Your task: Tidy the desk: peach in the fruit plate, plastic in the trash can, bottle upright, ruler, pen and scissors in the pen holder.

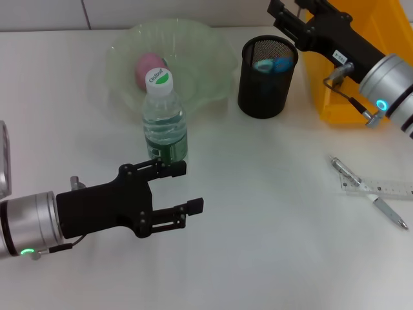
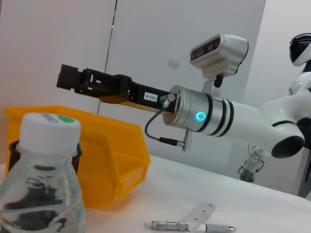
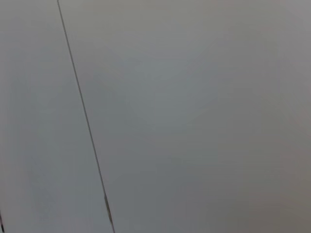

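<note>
Presently fruit plate (image 1: 213,58) holds peach (image 1: 147,68); pen holder (image 1: 266,84) contains scissors (image 1: 272,64); bottle (image 1: 164,119) upright; left claw (image 1: 184,187) released beside it; right claw (image 1: 284,16) state indeterminate; ruler (image 1: 387,188), pen (image 1: 368,192) on tabletop (image 1: 271,245)

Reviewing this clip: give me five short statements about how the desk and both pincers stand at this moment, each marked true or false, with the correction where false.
1. The bottle stands upright on the table. True.
2. The peach lies on the bare table. False: it sits in the fruit plate.
3. The pen is in the pen holder. False: it lies on the table, across the ruler.
4. The left pincer is open, beside the bottle and not gripping it. True.
5. The right pincer holds the ruler. False: it is raised near the pen holder and the yellow bin, and the ruler lies on the table.
</note>
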